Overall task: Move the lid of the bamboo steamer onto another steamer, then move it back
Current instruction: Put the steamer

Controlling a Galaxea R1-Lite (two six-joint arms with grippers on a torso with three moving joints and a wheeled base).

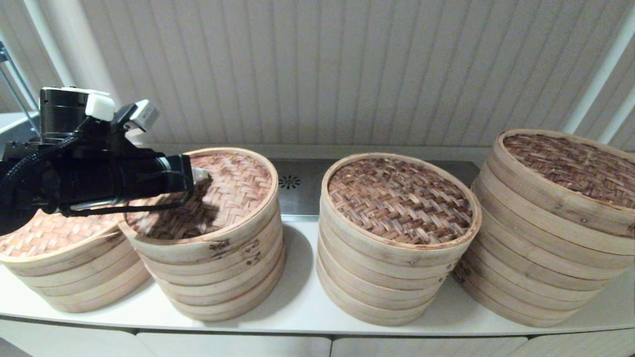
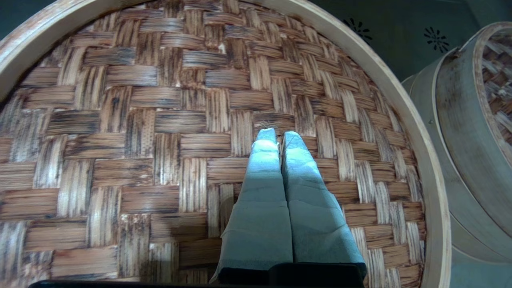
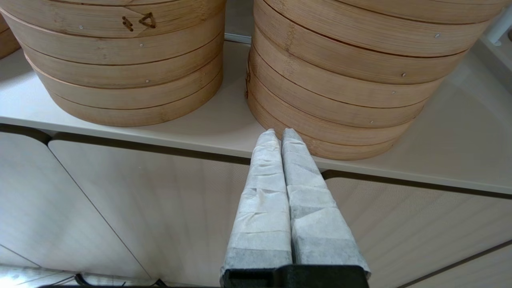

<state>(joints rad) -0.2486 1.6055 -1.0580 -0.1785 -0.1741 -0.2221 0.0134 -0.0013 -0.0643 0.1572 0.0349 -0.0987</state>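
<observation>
Near the left end of the counter (image 1: 297, 307), my left gripper (image 2: 279, 136) pinches the lid (image 1: 238, 188) weave, fingers squeezed tight. The lid tilts on its steamer (image 1: 223, 277); it could slip off.

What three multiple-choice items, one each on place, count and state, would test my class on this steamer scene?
1. Where is the left gripper?
A. over the second stack from the robot's left
B. under the counter
C. over the rightmost stack

2. How many steamer stacks stand on the counter?
A. two
B. four
C. six

3. How are the right gripper fingers?
A. wide apart
B. holding a lid
C. closed together

Key: A, it hangs above that woven lid; B, the head view shows four; C, they meet with nothing between them.
</observation>
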